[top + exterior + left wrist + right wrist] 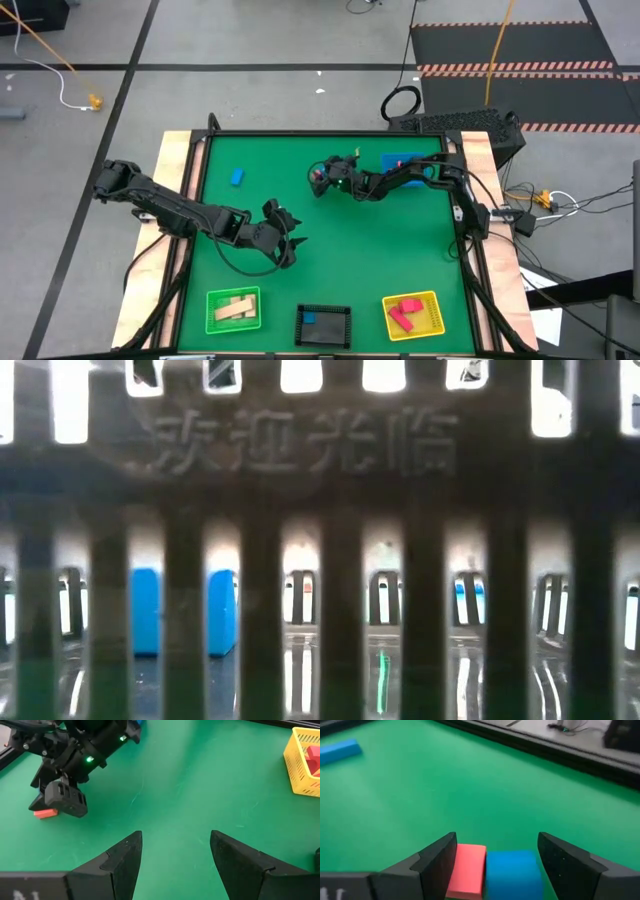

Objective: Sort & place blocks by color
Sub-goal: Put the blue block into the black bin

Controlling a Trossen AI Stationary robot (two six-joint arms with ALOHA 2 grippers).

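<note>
- blocks, one red [467, 870] and one blue [514, 875], are seen side by side between the spread fingers of the right gripper [495, 865], low over the desk [380, 260]; whether they are clamped cannot be told.
- left gripper [175, 855] is held open over bare green.
- a further blue block [237, 177] lies well apart; others are kept in the green tray [212, 318], black tray [340, 312] and yellow tray [432, 322].
</note>
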